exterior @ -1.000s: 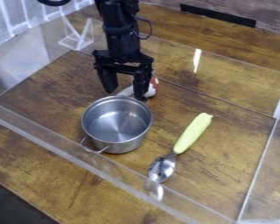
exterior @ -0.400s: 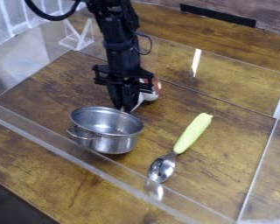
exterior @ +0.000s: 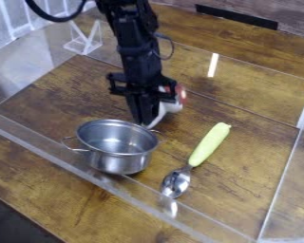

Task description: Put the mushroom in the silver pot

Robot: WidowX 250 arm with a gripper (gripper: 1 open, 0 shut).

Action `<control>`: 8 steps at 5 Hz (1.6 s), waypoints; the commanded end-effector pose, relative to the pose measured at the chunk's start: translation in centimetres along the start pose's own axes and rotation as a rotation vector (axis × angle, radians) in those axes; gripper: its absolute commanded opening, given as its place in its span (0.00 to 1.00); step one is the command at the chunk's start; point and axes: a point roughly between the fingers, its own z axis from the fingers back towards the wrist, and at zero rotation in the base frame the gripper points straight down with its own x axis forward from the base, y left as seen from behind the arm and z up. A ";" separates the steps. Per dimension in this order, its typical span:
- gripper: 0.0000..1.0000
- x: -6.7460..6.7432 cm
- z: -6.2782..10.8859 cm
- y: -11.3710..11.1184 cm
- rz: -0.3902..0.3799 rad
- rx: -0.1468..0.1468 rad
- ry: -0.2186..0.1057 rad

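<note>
The mushroom (exterior: 177, 101), red-brown cap over a white stem, lies on the wooden table just right of my gripper (exterior: 148, 116). It touches the fingers' side or nearly does, and it is not between them. The fingers point straight down and are pressed together. Their tips end at the far rim of the silver pot (exterior: 117, 145); I cannot tell whether they pinch that rim. The pot stands in front of and to the left of the gripper, with nothing inside it.
A metal spoon with a yellow-green handle lies to the right of the pot. Low clear plastic walls (exterior: 66, 157) fence the table. A white wire rack (exterior: 81, 38) stands at the back left.
The gripper went from wide open to shut and shifted slightly right and toward the front. The pot slid forward and left. The mushroom now sits a little further right.
</note>
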 end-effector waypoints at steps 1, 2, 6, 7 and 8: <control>0.00 -0.4 4.4 -1.8 -0.032 -0.029 -0.100; 0.00 -2.0 5.0 -3.8 -0.069 -0.058 -0.101; 0.00 -6.5 -0.6 -9.7 -0.236 -0.071 -0.011; 0.00 -6.4 -2.7 -9.7 -0.255 -0.062 0.019; 0.00 -6.6 -2.7 -9.2 -0.290 -0.053 0.034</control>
